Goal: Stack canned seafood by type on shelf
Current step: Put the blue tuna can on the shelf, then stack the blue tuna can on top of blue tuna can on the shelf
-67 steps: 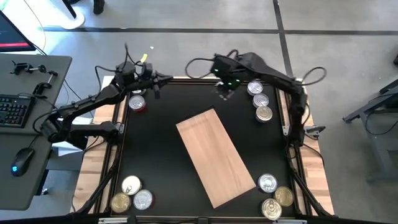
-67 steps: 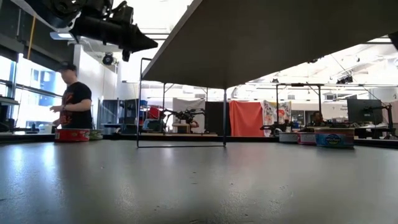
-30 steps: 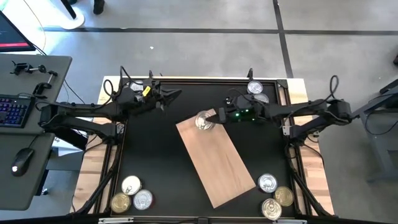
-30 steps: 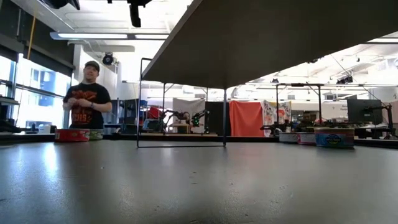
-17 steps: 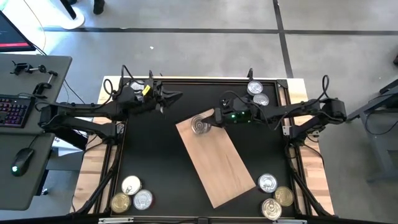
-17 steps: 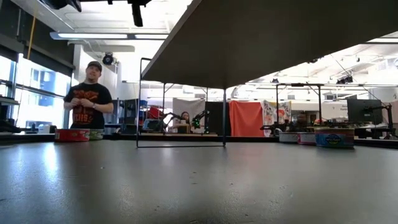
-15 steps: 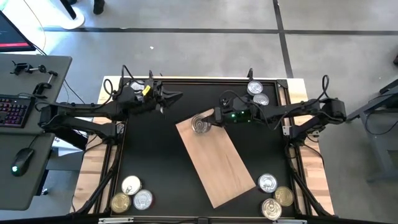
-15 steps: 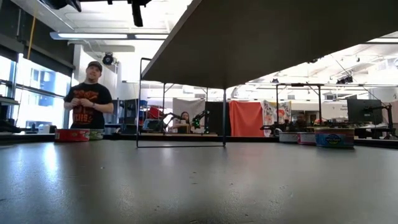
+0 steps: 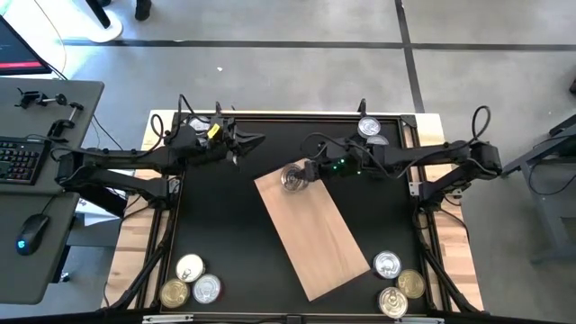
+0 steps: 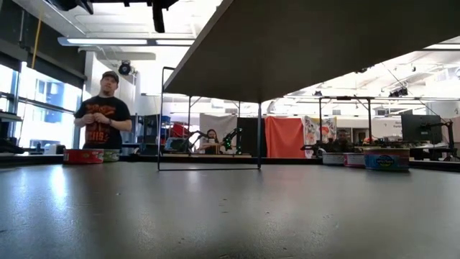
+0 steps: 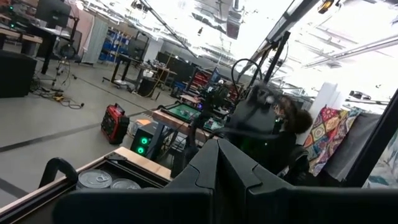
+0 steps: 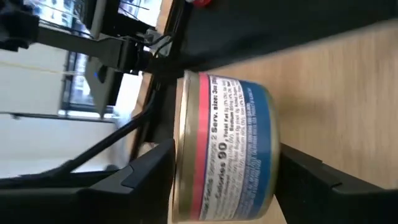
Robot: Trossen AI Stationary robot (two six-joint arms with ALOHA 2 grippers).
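The shelf is a light-brown wooden board [image 9: 315, 229] lying slantwise on the black table. A can with a pink and blue label [image 12: 227, 146] is held tilted just over the board's far corner [image 9: 292, 176]. My right gripper [image 9: 307, 170] is closed on that can. One finger [image 12: 146, 171] is beside the lid rim and the other [image 12: 317, 180] beside the base. My left gripper [image 9: 257, 139] hovers shut over the table's far left, its fingers together [image 11: 217, 180]. My right gripper comes at the can slanting down from the table's right side, with the can between its two fingers. The fingers hold it by the lid rim [image 12: 181, 155] and the base [image 12: 271, 155].
Two cans [image 9: 369, 130] sit by the far right rail. Three [image 9: 191, 282] lie at the near left corner and three [image 9: 397, 284] at the near right. The low view shows a red tin [image 10: 83, 155] and a person in the room beyond.
My right gripper has carried a can from the far right group to the board's far corner. In the last second it has kept hold of that can while its wrist has tipped and risen a little. The can has tipped and moved along with the gripper.
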